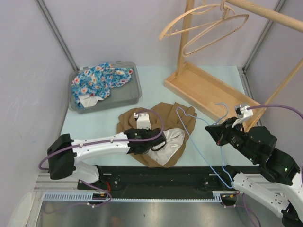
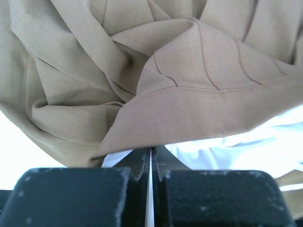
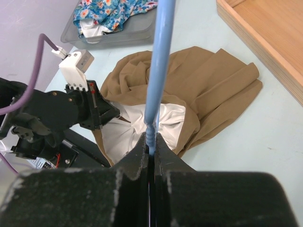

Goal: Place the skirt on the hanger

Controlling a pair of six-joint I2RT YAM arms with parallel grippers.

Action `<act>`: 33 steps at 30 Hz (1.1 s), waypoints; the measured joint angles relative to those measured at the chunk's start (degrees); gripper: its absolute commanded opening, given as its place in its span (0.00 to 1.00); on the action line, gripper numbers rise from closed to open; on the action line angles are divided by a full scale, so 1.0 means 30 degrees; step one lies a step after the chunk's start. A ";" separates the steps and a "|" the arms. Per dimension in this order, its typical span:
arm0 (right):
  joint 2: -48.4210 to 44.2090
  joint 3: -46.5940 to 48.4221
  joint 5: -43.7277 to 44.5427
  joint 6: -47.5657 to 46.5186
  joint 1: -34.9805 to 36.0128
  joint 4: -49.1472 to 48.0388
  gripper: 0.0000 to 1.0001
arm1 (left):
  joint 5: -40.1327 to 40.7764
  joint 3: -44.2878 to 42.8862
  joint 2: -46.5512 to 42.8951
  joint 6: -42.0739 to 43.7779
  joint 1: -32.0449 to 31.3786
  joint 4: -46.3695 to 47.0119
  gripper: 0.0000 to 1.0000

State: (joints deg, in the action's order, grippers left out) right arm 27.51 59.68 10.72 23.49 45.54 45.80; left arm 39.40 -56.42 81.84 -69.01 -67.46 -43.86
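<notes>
Tabletop [image 1: 156,90]: left end effector [image 2: 150,160] pinches skirt [image 2: 189,71]; right end effector [image 3: 152,142] clamps hanger [image 3: 161,56] (pointing far-left).

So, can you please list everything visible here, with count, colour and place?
skirt: 1, tan with white lining, crumpled at table centre
wire hanger: 1, light blue, above the skirt
floral garment: 1, blue, in the tray
tray: 1, grey, far left
wooden hangers: 2, pale wood, on the rack's rail
rack: 1, pale wood, far right
table: 1, pale green
left gripper: 1, black, shut on skirt's edge
right gripper: 1, black, shut on wire hanger
</notes>
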 measured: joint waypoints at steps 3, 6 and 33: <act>-0.0109 0.0000 -0.0015 -0.0058 0.0000 0.0015 0.00 | -0.0211 0.0146 -0.0823 0.0277 0.0000 0.0291 0.00; -0.0335 0.0000 -0.0313 -0.0255 0.0000 0.0117 0.00 | -0.0561 0.0146 -0.1690 0.0699 0.0000 0.0809 0.00; -0.0080 -0.2171 -0.8597 -0.2142 0.0000 0.0488 0.00 | -1.4120 0.6054 -0.9318 0.6732 0.6965 0.8888 0.00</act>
State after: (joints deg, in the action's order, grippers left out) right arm 27.27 53.17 -15.07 17.06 45.54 47.27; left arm -2.96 -38.26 53.89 -48.82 -46.57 -17.19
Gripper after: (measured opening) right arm 0.031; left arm 0.003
